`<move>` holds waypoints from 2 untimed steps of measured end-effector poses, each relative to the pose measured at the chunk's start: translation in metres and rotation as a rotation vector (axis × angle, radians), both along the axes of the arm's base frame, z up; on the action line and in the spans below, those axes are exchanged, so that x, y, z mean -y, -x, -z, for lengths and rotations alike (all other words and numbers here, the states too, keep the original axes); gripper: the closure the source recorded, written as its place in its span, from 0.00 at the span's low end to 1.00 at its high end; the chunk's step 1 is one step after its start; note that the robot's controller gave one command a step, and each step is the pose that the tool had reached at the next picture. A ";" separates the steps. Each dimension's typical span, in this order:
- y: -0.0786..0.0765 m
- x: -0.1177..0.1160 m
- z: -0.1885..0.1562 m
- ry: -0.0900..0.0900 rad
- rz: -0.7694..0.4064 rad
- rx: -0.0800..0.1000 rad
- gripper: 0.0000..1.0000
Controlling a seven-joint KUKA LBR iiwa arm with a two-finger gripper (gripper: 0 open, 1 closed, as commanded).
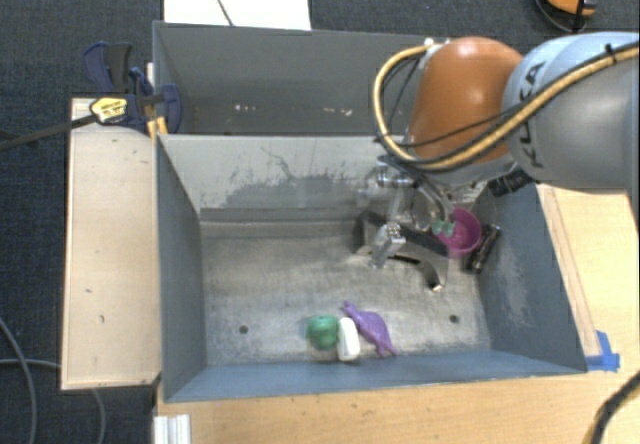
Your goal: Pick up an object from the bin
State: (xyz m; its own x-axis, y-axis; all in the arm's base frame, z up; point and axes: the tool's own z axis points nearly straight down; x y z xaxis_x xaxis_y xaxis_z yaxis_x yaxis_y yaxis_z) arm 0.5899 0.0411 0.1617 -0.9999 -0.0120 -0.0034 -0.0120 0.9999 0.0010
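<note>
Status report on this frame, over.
Pincer open, empty, low in bin. Magenta cup close beside it. Green ball, white block, purple toy clustered near front wall.

- The magenta cup (466, 232) by the right wall of the bin (180, 262) is partly covered by the end effector (405, 254).
- The dark oblong thing (486, 247) just beside the cup is too small to identify.
- The arm (590, 122) is cut off at the right edge.
</note>
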 end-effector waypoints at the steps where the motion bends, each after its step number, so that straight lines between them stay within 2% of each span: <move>1: 0.004 0.024 0.038 -0.004 0.128 0.013 0.00; 2: 0.007 0.031 0.048 0.000 0.179 0.003 0.00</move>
